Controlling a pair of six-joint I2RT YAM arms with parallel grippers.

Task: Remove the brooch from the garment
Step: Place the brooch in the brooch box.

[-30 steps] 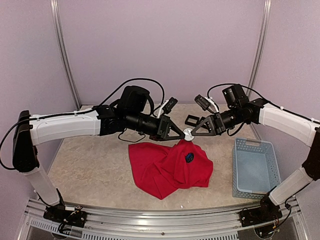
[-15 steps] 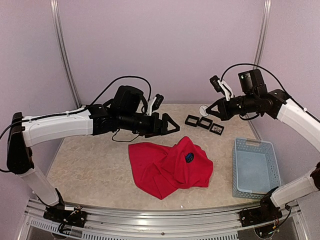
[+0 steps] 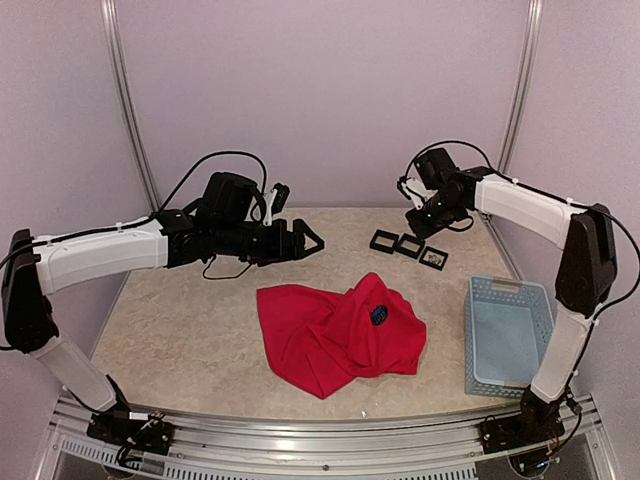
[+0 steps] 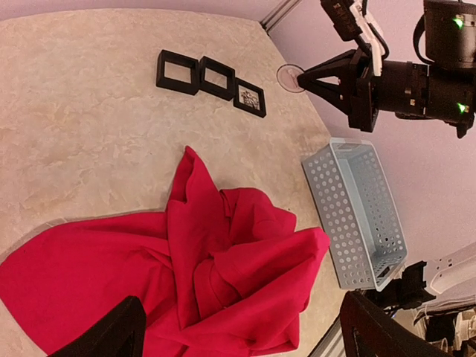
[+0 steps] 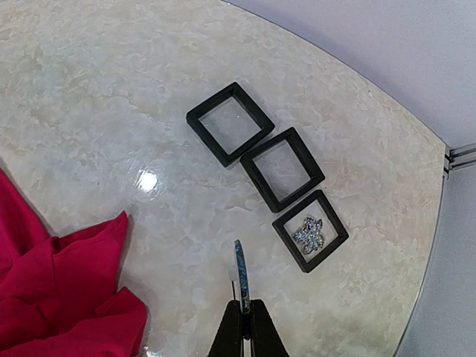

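Brooch (image 5: pixel 239 269), thin round disc, sat pinched edge-on in R hand (image 5: pixel 242 306) above worktop (image 5: pixel 111 89), well apart from red garment (image 3: pixel 335 335). L hand (image 3: pixel 312 240) hung released. Best approach, prob.: tilt disc flat, lower into empty black frame (image 5: pixel 258 186), then let go.

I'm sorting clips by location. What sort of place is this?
Probably a robot test booth in a lab: a left arm and right arm mounted on a metal rail at the table edge, plain lilac walls closing it in, and props like the red garment and basket.
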